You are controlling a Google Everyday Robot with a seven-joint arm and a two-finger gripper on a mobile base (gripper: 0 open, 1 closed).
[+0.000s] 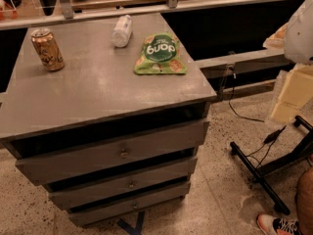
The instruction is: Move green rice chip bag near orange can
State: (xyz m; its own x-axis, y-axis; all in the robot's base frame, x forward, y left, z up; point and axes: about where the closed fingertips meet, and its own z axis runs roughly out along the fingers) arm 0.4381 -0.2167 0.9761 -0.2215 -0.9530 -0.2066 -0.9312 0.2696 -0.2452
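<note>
The gripper (pixel 292 96) shows as a pale yellowish, blurred shape at the right side of the view, out past the tabletop's right edge and over the floor. It hangs under a white part of the arm (pixel 301 28), and I cannot tell whether it is open or closed. It holds nothing that can be made out and touches none of the things on the tabletop (pixel 107 92). Nearest to it, though well apart, is the chip bag (pixel 160 54), light green with a dark-green round logo. It lies flat near the tabletop's far right corner, a little in from the right edge, and its lettering reads upside down from this view. Just to its left and closer to the far edge, a clear plastic bottle (pixel 122 31) lies on its side, near the bag but not touching it. The can (pixel 47 49), orange-gold with pale markings and a silver top, stands upright near the far left corner, well apart from the bag, with bare grey surface between them. Below the near edge, three grey drawers (pixel 122 153) face the camera. To the right, on the speckled floor (pixel 215 199), stand the black legs of a stand (pixel 257 173) with a dark cable (pixel 239 112) running by, and a shoe (pixel 276 225) shows at the bottom right.
</note>
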